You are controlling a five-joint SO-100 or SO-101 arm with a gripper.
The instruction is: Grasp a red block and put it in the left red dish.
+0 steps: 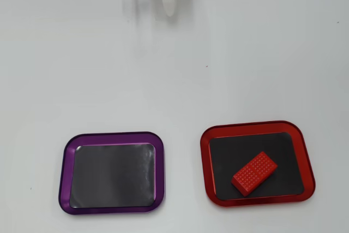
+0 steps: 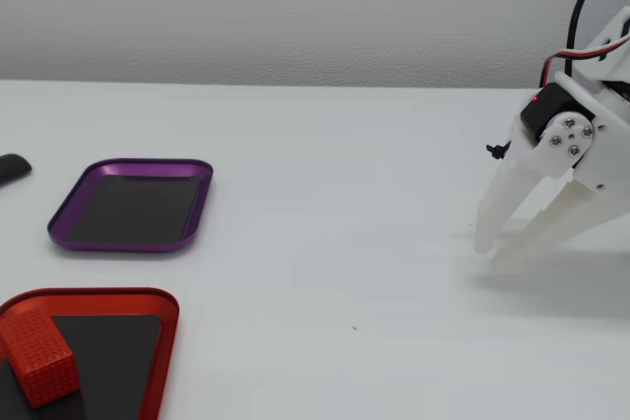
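While the red block [image 1: 254,173] lies inside the red dish [image 1: 206,156] near the table's front edge, the gripper [image 2: 497,251] rests empty, fingers closed, at the far edge, apparently finished.

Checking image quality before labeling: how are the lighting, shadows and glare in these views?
Overhead view: even, soft light, sharp focus, faint sheen on the purple tray base. Fixed view: gripper casts a soft shadow on the table; red tray cut off at the frame edge.

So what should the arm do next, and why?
Probably nothing beyond staying parked: the red block already lies inside the red dish, apart from the purple dish, and the gripper rests far from both, holding nothing.
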